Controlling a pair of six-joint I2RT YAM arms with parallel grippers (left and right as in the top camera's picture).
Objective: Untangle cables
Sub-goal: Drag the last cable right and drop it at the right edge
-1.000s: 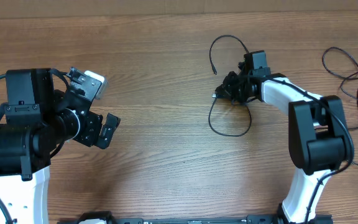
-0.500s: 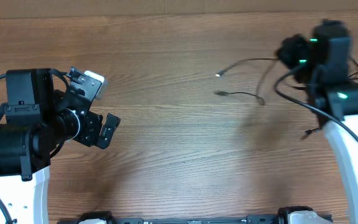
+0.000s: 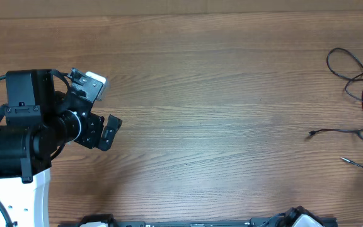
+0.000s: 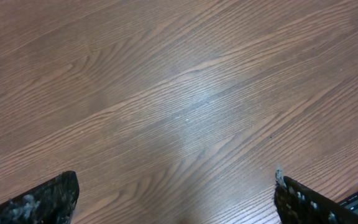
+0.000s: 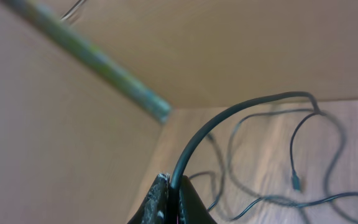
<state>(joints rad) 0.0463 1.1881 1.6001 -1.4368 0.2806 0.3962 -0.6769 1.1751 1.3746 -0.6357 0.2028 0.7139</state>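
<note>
Several thin black cables [image 3: 358, 101] trail lengthwise down the wooden table's [image 3: 200, 94] right edge. Right gripper [image 5: 174, 198], seen only by its wrist camera, pinches one cable; left gripper [image 4: 176, 199] gapes, empty.

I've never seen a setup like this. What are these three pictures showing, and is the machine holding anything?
It is a robot with two arms at a wooden table. One picture looks down from above; the other two come from cameras on each wrist. From above you see the left arm, its gripper open over bare wood. The right arm is mostly out of that view. Thin black cables lie loose at the table's right edge. The right gripper is shut on a cable that arcs up from between its fingers.
</note>
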